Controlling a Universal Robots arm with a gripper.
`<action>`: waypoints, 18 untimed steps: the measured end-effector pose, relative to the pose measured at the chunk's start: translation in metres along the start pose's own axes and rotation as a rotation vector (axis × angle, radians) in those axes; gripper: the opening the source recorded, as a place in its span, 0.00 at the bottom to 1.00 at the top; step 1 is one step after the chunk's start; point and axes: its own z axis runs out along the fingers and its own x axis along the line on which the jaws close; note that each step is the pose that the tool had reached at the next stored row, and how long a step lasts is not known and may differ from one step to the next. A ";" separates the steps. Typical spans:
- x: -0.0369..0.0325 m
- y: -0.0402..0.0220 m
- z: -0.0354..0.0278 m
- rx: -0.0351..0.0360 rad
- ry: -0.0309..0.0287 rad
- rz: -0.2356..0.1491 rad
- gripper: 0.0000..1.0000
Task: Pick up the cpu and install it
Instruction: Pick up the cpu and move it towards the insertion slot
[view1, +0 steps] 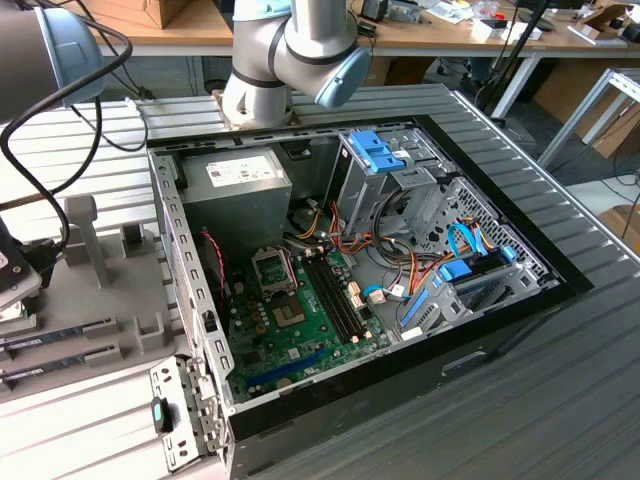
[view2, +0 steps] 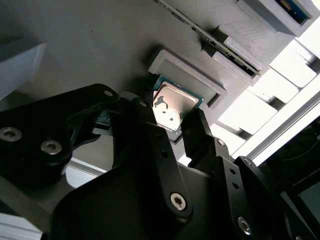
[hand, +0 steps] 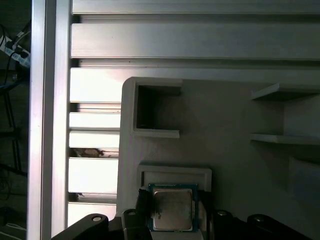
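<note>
Cpu (hand: 171, 210) in grip at holder (hand: 230, 150)

Found jaws clenched on cpu's two opposite edges in both wrist views, at holder's pocket, slatted bench (hand: 200, 45) beyond. Judged light, stiff, thin, fragile: best held by rim edges, lightly, kept level.

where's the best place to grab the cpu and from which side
Pinch the cpu by two opposite edges, coming from above, square-on to its metal top. It lies flat, face up, within a low rim on the grey holder, so probably only its thin edges offer a hold.
</note>
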 end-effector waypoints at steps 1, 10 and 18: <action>0.0000 0.0000 -0.0008 -0.0001 -0.0001 0.000 0.47; 0.0002 -0.0001 -0.0108 -0.0031 -0.0003 0.000 0.47; 0.0005 -0.0002 -0.0189 -0.0047 -0.0003 0.000 0.47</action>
